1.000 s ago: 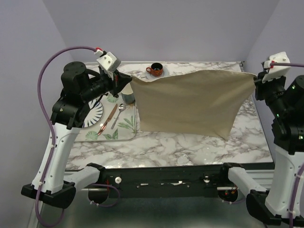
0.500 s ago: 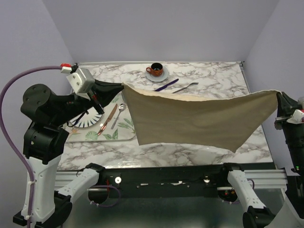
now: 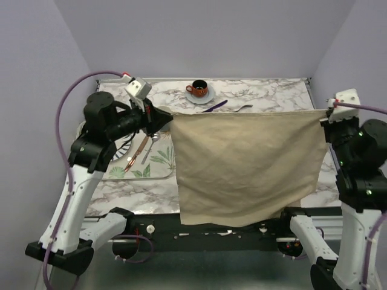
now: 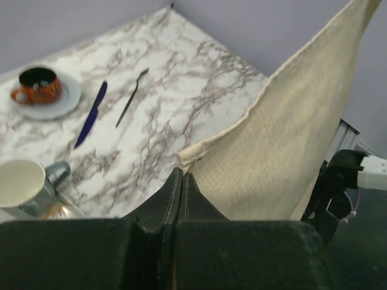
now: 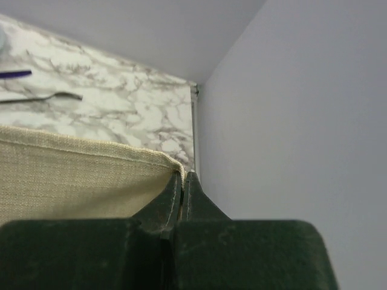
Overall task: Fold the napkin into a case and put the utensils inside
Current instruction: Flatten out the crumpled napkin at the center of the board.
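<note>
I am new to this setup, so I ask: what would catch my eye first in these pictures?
First, the large beige napkin held spread in the air, the left gripper and the right gripper each shut on an upper corner. Behind it, a purple knife and a fork lie on the marble table near an orange cup.

Orange cup [image 4: 37,86] on saucer [image 4: 63,104] — leaf-printed tray [image 3: 160,163].

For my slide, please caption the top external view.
The left gripper and the right gripper pinch the napkin by its top corners, taut above the marble table.
</note>
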You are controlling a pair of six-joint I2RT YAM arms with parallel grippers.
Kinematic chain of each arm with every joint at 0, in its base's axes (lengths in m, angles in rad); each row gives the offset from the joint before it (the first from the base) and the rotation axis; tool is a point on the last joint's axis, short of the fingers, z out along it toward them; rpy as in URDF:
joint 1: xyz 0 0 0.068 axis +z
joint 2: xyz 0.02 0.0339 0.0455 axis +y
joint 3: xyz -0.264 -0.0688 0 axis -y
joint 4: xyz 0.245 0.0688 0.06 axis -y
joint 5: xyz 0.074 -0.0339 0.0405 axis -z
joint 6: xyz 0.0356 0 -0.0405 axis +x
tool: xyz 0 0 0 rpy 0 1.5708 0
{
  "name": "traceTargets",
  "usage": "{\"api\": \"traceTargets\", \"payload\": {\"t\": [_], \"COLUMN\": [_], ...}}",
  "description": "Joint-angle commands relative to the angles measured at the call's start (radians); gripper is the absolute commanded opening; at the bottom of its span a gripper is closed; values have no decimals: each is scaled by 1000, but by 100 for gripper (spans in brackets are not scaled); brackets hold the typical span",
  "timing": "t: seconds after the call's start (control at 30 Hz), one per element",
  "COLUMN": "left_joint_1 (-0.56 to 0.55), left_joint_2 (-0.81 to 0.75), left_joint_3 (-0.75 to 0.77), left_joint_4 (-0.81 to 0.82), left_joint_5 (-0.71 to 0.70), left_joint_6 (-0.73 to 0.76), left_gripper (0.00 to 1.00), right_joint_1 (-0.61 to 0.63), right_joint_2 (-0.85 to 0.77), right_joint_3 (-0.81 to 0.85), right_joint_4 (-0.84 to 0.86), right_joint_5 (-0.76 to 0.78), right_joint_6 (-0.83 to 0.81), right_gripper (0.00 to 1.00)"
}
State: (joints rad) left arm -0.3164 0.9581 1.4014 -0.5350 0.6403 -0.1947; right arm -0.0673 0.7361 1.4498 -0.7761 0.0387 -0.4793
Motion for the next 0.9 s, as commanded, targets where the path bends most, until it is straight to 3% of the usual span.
{"api": "traceTargets", "payload": {"t": [0.0, 0.13, 0.33, 0.57, 0.87], "left_joint_1": [0, -1, -1, -3, -26], "left_joint_2": [117, 276, 562, 896, 1064], "left_joint_3": [-149, -160, -87, 114, 240], "left_joint_4": [134, 230, 335, 320, 276], "left_joint_5": [-177, -200, -212, -205, -312], "left_joint_6": [-35, -6, 52, 60, 64], "left_gripper": [0, 0, 0, 0, 0], "right_joint_1": [-5, -5, -9, -15, -16], "right_joint_2": [91, 218, 512, 868, 1144], "right_joint_3": [-182, -319, -335, -186, -14], "right_joint_4": [243, 377, 537, 551, 511], "right_joint_5": [84, 60, 49, 27, 47], "right_joint_6": [-70, -103, -125, -114, -104], "right_gripper": [1, 1, 1, 1, 1]}}
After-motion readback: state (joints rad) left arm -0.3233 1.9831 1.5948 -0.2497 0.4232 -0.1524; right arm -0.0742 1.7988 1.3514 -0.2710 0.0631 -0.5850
